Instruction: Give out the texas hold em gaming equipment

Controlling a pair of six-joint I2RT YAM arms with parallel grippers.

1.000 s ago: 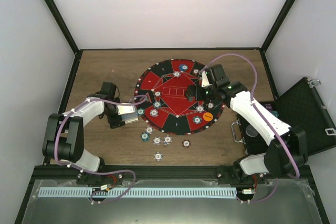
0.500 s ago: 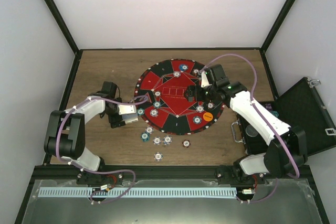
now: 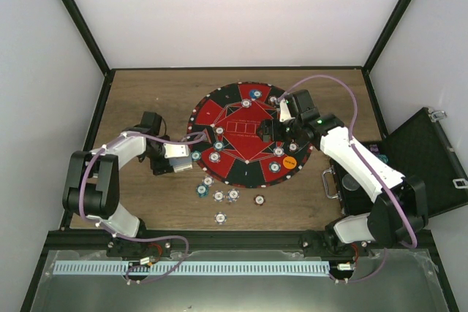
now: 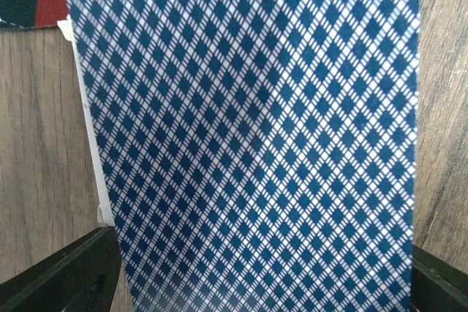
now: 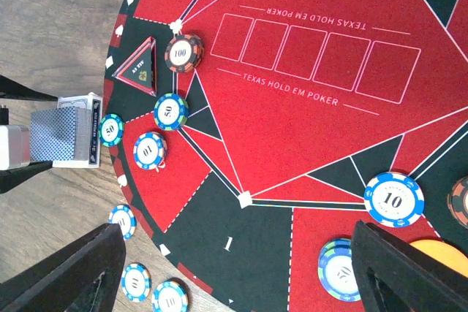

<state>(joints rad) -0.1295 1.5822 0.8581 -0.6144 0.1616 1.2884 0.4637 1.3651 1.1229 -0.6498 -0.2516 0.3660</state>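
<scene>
At mat (image 5: 314, 133) edge, deck (image 4: 241, 122) between left tool (image 3: 186, 156) jaws, grip unclear; right tool (image 5: 238, 268) agape, empty.

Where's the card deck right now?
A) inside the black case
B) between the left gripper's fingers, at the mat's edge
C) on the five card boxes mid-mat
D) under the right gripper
B: the right wrist view shows the deck of cards lying between the fingers of the left gripper, right at the edge of the mat. Whether it is clamped cannot be told.
</scene>
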